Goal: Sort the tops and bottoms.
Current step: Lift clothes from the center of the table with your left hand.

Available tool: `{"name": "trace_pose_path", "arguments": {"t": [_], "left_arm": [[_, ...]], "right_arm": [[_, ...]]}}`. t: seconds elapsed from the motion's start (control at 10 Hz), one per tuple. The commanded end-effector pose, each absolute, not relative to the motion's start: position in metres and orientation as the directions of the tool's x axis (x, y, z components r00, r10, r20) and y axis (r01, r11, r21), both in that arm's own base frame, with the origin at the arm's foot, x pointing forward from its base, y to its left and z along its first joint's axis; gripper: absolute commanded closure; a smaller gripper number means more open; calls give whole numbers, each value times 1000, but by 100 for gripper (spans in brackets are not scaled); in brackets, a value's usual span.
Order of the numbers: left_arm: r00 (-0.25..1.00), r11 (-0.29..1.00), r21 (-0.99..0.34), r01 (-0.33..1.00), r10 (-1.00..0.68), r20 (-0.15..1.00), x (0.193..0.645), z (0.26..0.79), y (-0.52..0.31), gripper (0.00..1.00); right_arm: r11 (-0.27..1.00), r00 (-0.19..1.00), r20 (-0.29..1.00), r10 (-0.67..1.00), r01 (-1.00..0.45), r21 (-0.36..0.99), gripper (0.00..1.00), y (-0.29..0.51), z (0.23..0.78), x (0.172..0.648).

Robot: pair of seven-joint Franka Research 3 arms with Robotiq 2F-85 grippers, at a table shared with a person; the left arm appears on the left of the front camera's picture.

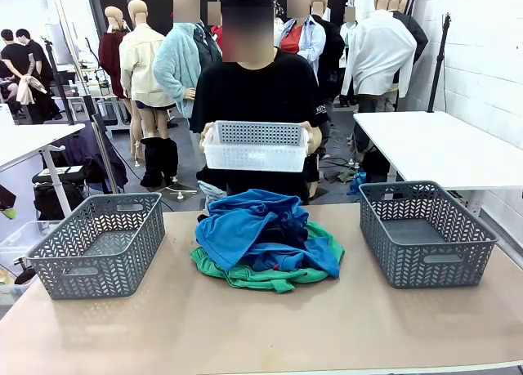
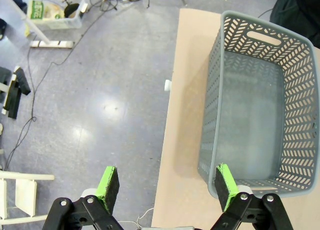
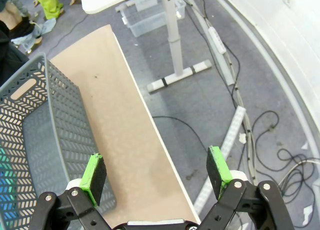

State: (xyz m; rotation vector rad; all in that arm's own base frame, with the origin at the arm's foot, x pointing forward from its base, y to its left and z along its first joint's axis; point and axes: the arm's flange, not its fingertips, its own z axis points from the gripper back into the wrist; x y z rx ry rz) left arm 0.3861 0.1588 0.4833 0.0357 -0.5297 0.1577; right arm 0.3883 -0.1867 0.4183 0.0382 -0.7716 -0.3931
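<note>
At the middle of the table (image 1: 245, 334), the tops and bottoms lie heaped in one pile. Bright blue shirts (image 1: 245, 228) are crumpled on top, and I cannot tell one from the other. Dark navy trousers (image 1: 284, 230) show in a fold between the blue cloth, right of the pile's centre. Green shorts (image 1: 270, 279) lie underneath and spread out along the near and right edges of the heap.

Well apart from the pile, a grey basket (image 1: 98, 244) with a herringbone lattice stands near the table's left end. A matching grey basket on the right (image 1: 425, 232) stands near the right end. At the far side a person in a black top holds a white perforated basket (image 1: 255, 146) above the table's far edge, with one hand (image 1: 206, 135) on each short side.

Seen from the left wrist, the left gripper (image 2: 166, 180) hangs over the table's left edge. Its jaws are spread wide and hold nothing, with one green pad (image 2: 110, 182) over the floor and the other over a corner of the left basket's rim. Seen from the right wrist, the right gripper (image 3: 156, 170) hangs over the table's right edge beside the right basket. Its jaws are likewise spread wide with nothing between them.
</note>
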Motion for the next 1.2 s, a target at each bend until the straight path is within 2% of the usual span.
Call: {"name": "trace_pose_path", "arguments": {"t": [0.0,1.1], "left_arm": [[847,987,1,-158,135,513,383,483,159,0],[847,987,1,-158,135,513,383,483,159,0]], "right_arm": [[930,651,674,-350,327,167,0,-187,421,387],[930,651,674,-350,327,167,0,-187,421,387]]}}
